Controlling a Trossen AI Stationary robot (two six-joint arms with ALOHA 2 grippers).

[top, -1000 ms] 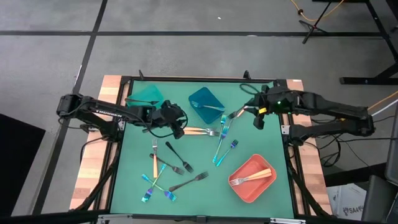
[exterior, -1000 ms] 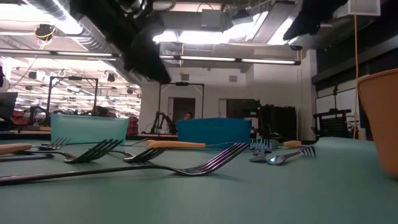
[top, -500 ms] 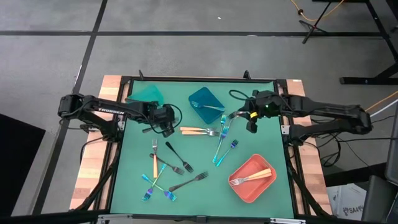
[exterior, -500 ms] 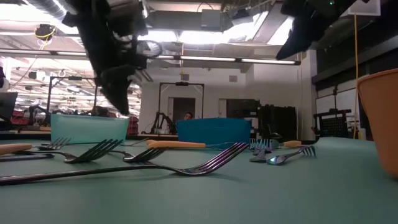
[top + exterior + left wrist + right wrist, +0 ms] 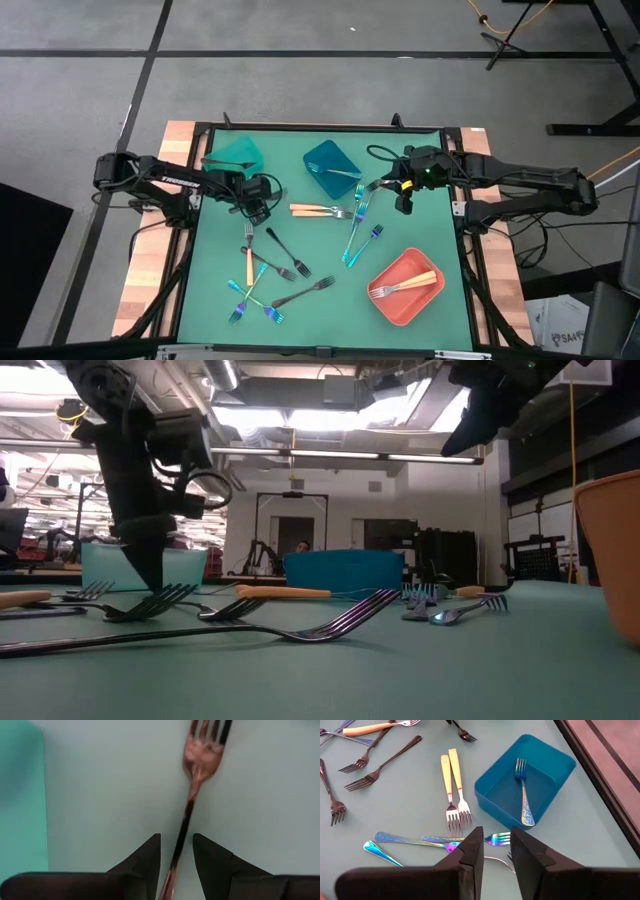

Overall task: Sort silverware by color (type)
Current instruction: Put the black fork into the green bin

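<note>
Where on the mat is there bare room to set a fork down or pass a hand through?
Free: the front middle strip between the fork cluster and the coral-red bin, and the back edge behind the teal bin and blue bin. Crowded: front left cluster, and the forks by the right gripper. The left gripper straddles a fork handle.

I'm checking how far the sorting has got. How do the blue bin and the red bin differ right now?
The blue bin sits at the back middle of the table; the red bin sits at the front right. The blue bin holds a blue patterned fork; the red bin holds two pale-handled forks. The blue bin looks smaller than the red bin. Both are open, rectangular, and hold silverware.
</note>
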